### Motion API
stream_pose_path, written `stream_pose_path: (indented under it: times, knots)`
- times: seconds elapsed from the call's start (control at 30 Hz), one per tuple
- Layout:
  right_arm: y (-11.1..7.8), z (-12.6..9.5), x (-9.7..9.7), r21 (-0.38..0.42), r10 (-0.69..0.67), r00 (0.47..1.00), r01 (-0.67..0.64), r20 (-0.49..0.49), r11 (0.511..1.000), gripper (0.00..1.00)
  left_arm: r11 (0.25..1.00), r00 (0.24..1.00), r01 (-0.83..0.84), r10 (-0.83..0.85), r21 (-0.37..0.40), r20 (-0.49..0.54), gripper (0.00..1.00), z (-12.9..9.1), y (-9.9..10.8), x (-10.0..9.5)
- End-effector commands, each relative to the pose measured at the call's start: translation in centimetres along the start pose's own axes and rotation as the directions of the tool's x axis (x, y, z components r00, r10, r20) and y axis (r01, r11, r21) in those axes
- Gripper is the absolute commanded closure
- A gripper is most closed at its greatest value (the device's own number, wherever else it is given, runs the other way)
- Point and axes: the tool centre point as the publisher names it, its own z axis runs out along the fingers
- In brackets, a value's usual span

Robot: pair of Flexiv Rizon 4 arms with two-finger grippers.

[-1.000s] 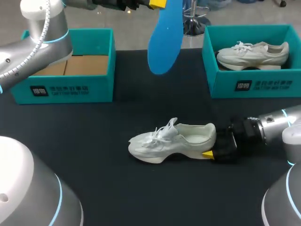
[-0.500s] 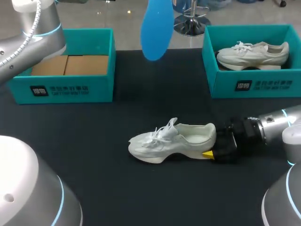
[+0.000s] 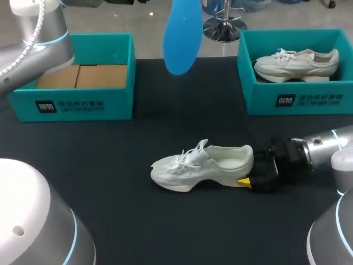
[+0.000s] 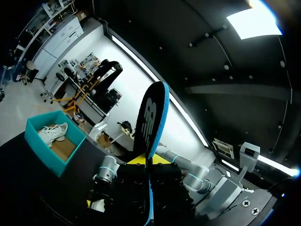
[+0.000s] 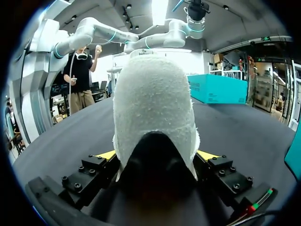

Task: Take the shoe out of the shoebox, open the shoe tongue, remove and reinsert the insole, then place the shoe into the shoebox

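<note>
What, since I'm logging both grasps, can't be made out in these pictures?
Left end effector: cut off by the head view's top edge; only the insole shows.
Right end effector: far finger hidden behind the shoe in the head view.
Shoe's toe and tongue: hidden by its own heel in the right wrist view.

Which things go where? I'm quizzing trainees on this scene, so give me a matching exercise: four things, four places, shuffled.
1 blue insole
2 loose shoe
3 second shoe
4 cardboard

a in the right box
b held high by the left gripper
c in the left box
d on the table, heel in the right gripper

Pairs: 1-b, 2-d, 3-a, 4-c
</note>
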Motion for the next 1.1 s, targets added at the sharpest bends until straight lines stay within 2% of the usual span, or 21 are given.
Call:
stream_pose_path:
  times: [0.03,0.23,0.37,0.53,0.73,0.8,0.93,1.1]
  knots:
    - [0.7,-1.1,1.0,0.031,-0.003,0.999,0.001,0.042,1.0,0.0,1.0,1.0,-0.001,0.001,0.001,0.0,1.0,0.0,0.1,0.0]
    - [1.5,-3.0,1.7,0.07,-0.006,0.997,0.001,0.073,0.998,0.0,1.0,1.0,-0.001,0.001,0.001,0.0,1.0,0.0,0.1,0.0]
    - [2.5,-4.5,2.1,0.134,-0.008,0.996,-0.004,0.092,0.991,0.0,1.0,1.0,-0.001,0.001,0.001,0.0,1.0,0.0,0.1,0.0]
    - [4.0,-6.6,2.5,0.252,-0.005,0.995,-0.02,0.098,0.968,0.0,1.0,1.0,-0.001,0.001,0.001,0.0,1.0,0.0,0.1,0.0]
    - [6.0,-7.8,2.5,0.416,0.018,0.996,-0.054,0.09,0.908,0.0,1.0,1.0,-0.001,0.001,0.001,0.0,1.0,0.0,0.1,0.0]
    - [6.4,-7.9,2.4,0.486,0.036,0.996,-0.073,0.086,0.871,0.0,1.0,1.0,-0.001,0.001,0.001,0.0,1.0,0.0,0.1,0.0]
    - [7.4,-8.1,2.2,0.558,0.031,0.995,-0.078,0.093,0.826,0.0,1.0,1.0,-0.001,0.001,0.001,0.0,1.0,0.0,0.1,0.0]
    - [8.0,-8.5,2.4,0.59,0.018,0.995,-0.075,0.102,0.804,0.0,1.0,1.0,-0.001,0.001,0.001,0.0,1.0,0.0,0.1,0.0]
